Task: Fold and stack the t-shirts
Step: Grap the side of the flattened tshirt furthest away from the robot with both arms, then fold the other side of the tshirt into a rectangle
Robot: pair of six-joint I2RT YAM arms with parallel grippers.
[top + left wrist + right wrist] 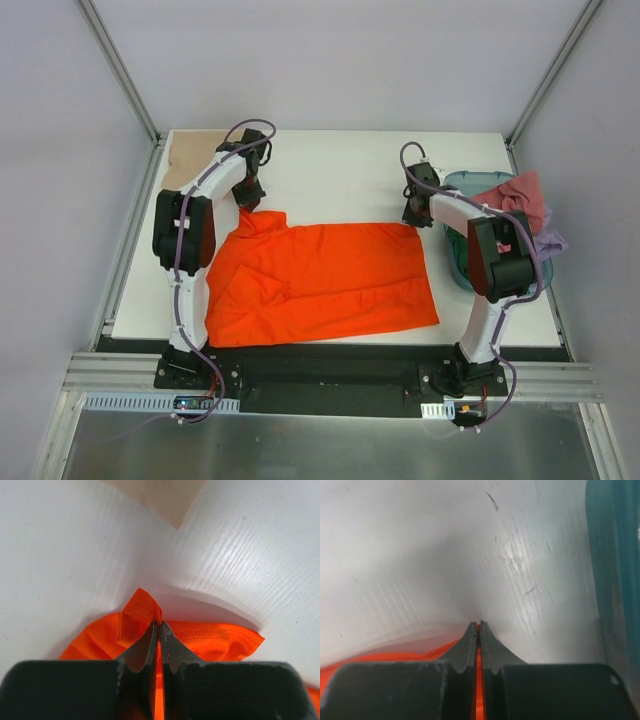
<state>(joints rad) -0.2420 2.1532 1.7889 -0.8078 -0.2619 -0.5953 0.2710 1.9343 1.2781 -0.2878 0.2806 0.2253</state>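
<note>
One white counter carries everything.

Orange t-shirt: largest item, spread mostly flat across the middle and near part of the counter, between the two arms. Its left side is rumpled, with folds running toward the far-left corner. The near edge lies close to the counter's near edge.

Teal plastic tub: at the right side of the counter, partly hidden behind the right arm.

Pink garment: draped over the tub's far-right rim.

Tan-beige t-shirt: on the counter's far-left corner, only partly visible beyond the left arm, apart from the orange shirt.

Lilac garment: small bunch hanging at the tub's right side, just below the pink one.

Left pincer: fingers pressed together on the orange shirt's far-left corner; a small fold of hem stands up at the tips.

Right pincer: fingers pressed together on the shirt's far-right corner, a thin strip of orange between them, the tub just to its right.
</note>
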